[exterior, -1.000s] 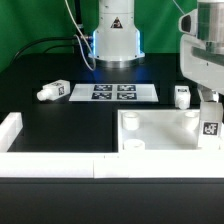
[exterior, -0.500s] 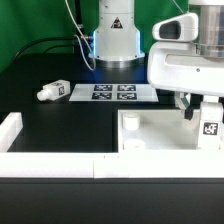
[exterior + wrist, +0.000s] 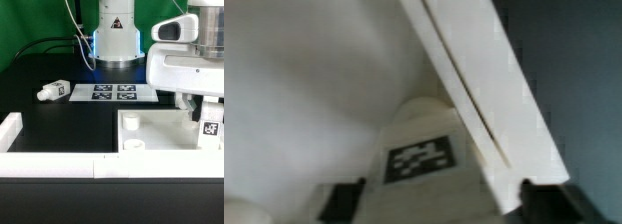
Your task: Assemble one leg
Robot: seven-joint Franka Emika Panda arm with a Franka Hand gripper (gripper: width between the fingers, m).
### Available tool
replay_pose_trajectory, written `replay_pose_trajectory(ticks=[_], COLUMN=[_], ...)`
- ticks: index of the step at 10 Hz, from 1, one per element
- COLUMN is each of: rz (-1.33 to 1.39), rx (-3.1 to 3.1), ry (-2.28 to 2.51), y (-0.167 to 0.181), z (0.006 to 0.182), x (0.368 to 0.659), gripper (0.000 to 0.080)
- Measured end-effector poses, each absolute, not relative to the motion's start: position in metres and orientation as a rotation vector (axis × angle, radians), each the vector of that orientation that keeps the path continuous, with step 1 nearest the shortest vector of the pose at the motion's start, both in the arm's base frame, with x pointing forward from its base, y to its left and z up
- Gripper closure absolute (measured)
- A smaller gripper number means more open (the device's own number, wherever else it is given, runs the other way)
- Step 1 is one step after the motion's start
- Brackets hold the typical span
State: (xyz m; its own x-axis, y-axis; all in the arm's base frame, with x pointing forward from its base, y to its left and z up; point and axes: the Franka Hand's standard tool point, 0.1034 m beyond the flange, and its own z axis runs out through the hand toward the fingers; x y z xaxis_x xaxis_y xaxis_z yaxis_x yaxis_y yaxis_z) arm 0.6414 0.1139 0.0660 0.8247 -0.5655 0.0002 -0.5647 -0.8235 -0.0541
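Exterior view's left: one small stubby white plastic peg leg [image 3: 52, 92] lies on its side on the black bench [image 3: 60, 125], tag facing out, untouched. Just beside it toward the middle, the thin flat white marker board [image 3: 114, 92] sits in front of my base.

Exterior view's right: large white square tray-like panel [image 3: 165, 130] with corner holes on the bench, white rails [image 3: 50, 163] along the near edge. My claw [image 3: 197, 103] hangs low over the panel's far-right area. A second tagged leg [image 3: 210, 128] stands upright at the panel's right corner.

Wrist view: tagged leg [image 3: 423, 150] sits between my two dark fingertips [image 3: 345, 198], panel rim running alongside. Fingers flank it, but can't tell if the pads are touching or there's a gap. Claw narrow-ish, grip unconfirmed.

Risks, my read:
- Leg looks off-centre toward one finger; closing could tip it.
- Panel wall is just beside the finger; could snag and drag the panel.
- Weak grip means the leg slips when twisted.
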Motion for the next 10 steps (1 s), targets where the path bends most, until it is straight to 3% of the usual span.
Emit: replay_pose_trajectory(ticks=[1, 5, 10], rz=[-0.022, 0.014, 0.135], rx=[-2.914, -2.642, -1.849], ry=[1.025, 1.616, 2.367], y=[0.1139, 0.1119, 0.1121], z=[0.0659, 0.0658, 0.0657], x=[0.6414, 0.6442, 0.6445], gripper=[0.0515, 0.0514, 0.0514])
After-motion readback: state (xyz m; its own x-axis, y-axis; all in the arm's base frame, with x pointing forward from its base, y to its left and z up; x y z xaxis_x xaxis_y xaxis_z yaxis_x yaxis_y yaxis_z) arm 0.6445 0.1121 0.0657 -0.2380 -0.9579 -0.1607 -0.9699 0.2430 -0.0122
